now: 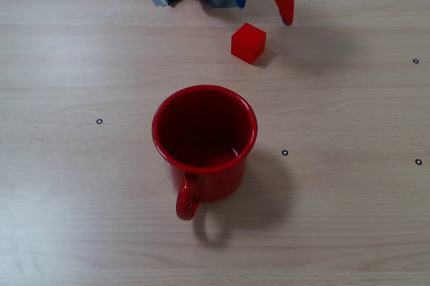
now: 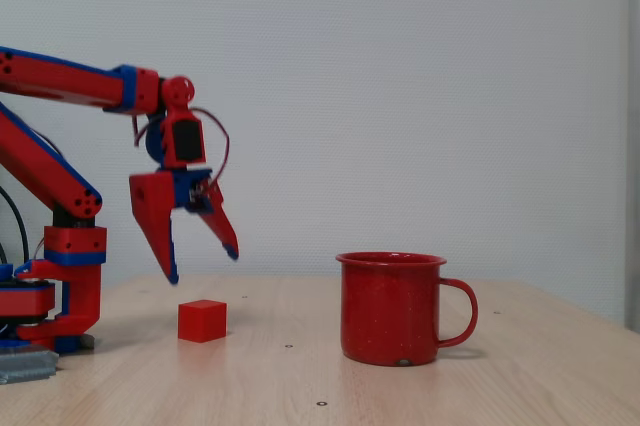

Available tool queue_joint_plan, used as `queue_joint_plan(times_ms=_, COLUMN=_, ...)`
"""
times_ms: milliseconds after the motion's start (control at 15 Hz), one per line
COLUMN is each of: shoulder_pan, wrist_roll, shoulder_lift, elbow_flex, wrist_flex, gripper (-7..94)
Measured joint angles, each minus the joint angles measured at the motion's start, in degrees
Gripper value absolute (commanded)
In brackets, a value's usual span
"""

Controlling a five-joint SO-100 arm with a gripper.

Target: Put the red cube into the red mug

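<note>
Red cube (image 2: 202, 321) on table, below spread fingers (image 2: 225, 229), untouched

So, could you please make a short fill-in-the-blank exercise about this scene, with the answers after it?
1. The gripper hangs above the table with its fingers ____.
2. The red cube rests on the ____, not in the red mug.
3. Inside, the mug holds ____.
4. In the side-on fixed view, the mug's handle points away from the ____.

Missing words: open; table; nothing; arm
</note>
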Motion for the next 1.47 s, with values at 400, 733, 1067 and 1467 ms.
queue_joint_plan(times_ms=400, shoulder_pan=0.4, wrist_roll=-1.2, shoulder_lift=0.0, elbow_flex=10.1, wrist_flex=-11.5, gripper=35)
queue_joint_plan(times_ms=733, shoulder_pan=1.1, wrist_roll=-3.9, shoulder_lift=-0.6, elbow_flex=11.5, wrist_flex=-16.3, gripper=35)
queue_joint_plan(times_ms=1067, shoulder_pan=1.8, wrist_roll=-5.4, shoulder_lift=-2.9, elbow_flex=12.0, wrist_flex=-18.7, gripper=34)
queue_joint_plan(times_ms=1467, shoulder_pan=1.8, wrist_roll=-6.2, shoulder_lift=-3.8, elbow_flex=12.0, wrist_flex=-20.5, gripper=0)
